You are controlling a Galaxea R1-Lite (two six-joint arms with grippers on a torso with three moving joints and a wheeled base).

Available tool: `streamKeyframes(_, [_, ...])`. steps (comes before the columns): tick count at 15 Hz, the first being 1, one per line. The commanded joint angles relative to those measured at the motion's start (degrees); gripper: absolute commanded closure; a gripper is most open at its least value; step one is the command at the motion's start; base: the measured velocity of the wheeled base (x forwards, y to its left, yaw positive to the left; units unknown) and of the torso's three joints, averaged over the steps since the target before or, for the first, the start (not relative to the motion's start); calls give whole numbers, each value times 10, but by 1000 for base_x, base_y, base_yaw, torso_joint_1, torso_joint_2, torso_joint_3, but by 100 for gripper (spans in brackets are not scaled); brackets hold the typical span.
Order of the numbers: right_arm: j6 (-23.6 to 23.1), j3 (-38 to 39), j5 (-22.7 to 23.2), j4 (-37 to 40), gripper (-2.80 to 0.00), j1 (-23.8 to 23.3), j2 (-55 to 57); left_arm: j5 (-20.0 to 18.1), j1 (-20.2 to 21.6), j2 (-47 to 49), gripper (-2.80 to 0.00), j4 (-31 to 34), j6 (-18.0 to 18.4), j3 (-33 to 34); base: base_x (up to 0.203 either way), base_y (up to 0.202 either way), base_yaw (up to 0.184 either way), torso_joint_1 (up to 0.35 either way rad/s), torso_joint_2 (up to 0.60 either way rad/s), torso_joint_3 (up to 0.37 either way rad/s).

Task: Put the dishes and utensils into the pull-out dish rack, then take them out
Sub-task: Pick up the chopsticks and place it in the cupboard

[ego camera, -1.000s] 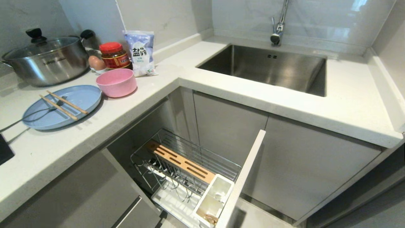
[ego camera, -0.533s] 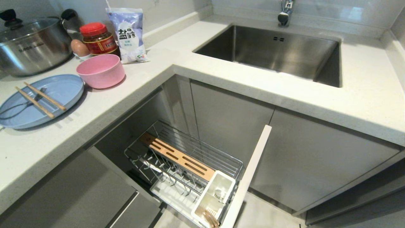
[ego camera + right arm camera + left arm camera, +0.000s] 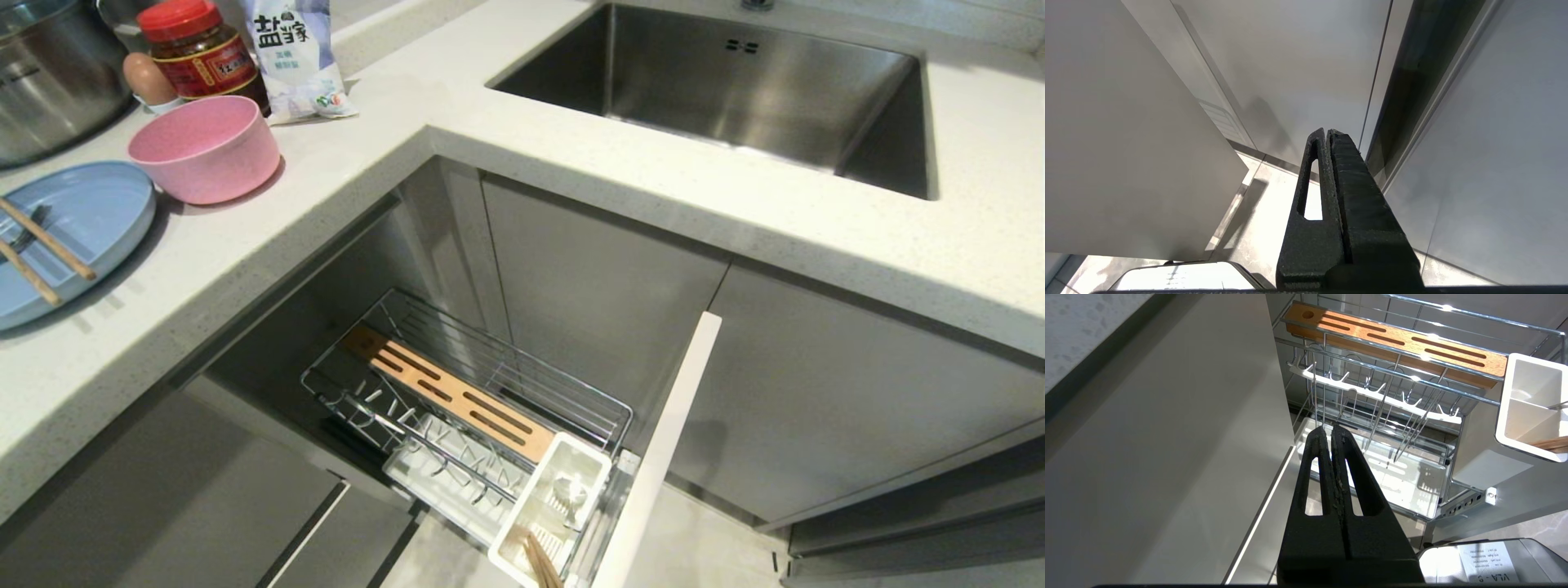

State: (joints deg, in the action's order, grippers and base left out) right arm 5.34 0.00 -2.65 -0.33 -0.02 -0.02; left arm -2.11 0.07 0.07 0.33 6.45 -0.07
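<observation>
Kitchen corner | left claw (image 3: 1332,430) closed, empty, above dish rack (image 3: 1412,416) | right claw (image 3: 1327,134) closed, empty

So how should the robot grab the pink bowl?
Best by the rim. The bowl stands upright and open on the counter, so an end effector could come from above, one finger inside the wall, one outside. Probably at the near side, since the jar and bag crowd behind it.

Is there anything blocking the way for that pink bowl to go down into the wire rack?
Nothing visible does. The pink bowl sits on the counter and the rack is pulled out below it, open on top with bare prongs. Only its white cutlery box holds some wooden sticks.
</observation>
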Motion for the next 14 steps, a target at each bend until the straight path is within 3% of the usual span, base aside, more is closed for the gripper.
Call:
streamKeyframes(1, [0,0,0,0,0,0,-2,0,0,0,0,0,1,1,0,0,0,2,2,-44])
streamKeyframes(5, [0,0,0,0,0,0,-2,-2,0,0,0,3,0,0,0,0,0,0,0,0])
streamKeyframes(9, [0,0,0,0,0,0,-2,7,0,0,0,2,-35,0,0,0,0,0,0,0])
streamKeyframes(14, [0,0,0,0,0,-1,-2,10,0,0,0,-11,-34,-2,0,0,0,0,0,0])
